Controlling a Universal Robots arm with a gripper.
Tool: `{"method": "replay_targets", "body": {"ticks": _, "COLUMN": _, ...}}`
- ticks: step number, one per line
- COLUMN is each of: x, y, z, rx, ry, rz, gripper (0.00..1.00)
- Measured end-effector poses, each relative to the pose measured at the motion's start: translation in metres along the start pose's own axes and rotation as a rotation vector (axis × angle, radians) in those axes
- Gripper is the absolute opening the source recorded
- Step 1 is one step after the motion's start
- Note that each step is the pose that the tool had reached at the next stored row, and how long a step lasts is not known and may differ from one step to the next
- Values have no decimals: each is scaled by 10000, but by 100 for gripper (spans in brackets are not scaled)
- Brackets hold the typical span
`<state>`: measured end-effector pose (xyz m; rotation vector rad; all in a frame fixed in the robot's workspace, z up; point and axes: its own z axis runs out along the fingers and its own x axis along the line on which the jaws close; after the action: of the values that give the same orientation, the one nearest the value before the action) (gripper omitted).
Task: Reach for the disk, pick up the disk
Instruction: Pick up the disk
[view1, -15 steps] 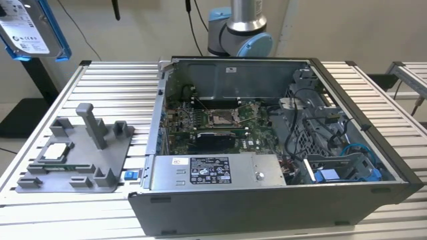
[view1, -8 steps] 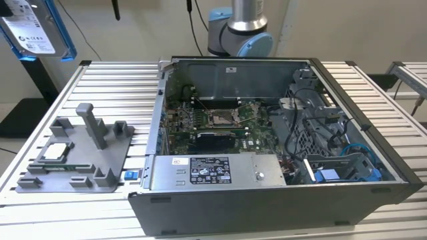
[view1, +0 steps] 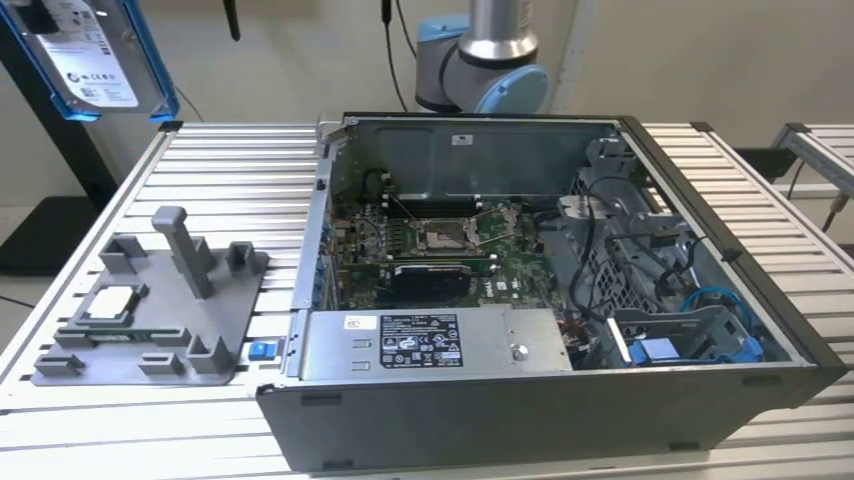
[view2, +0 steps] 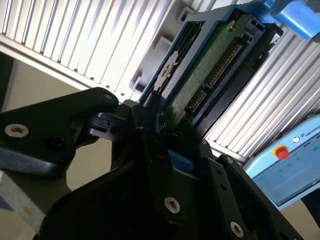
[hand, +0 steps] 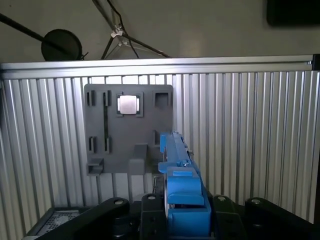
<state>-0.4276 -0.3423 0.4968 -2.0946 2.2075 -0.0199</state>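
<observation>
silver-grey hard drive in its bright blue plastic frame (view1: 91, 55) sits clear of everything, upper left of the exterior view. white label with black print, too small to read. in the second wrist view the black fingers (view2: 148, 131) are clenched on its edge. lower down: ribbed aluminium bench (view1: 227, 170), moulded grey plastic tray (view1: 200, 310), open metal pc case (view1: 534, 410).

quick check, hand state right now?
Hand: closed, holding the disk.
</observation>
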Motion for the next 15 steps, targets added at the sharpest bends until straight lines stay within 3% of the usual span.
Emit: {"method": "replay_targets", "body": {"ticks": 15, "x": -25, "y": -498, "z": 41, "rx": -13, "ry": 1, "rz": 0, "gripper": 0}}
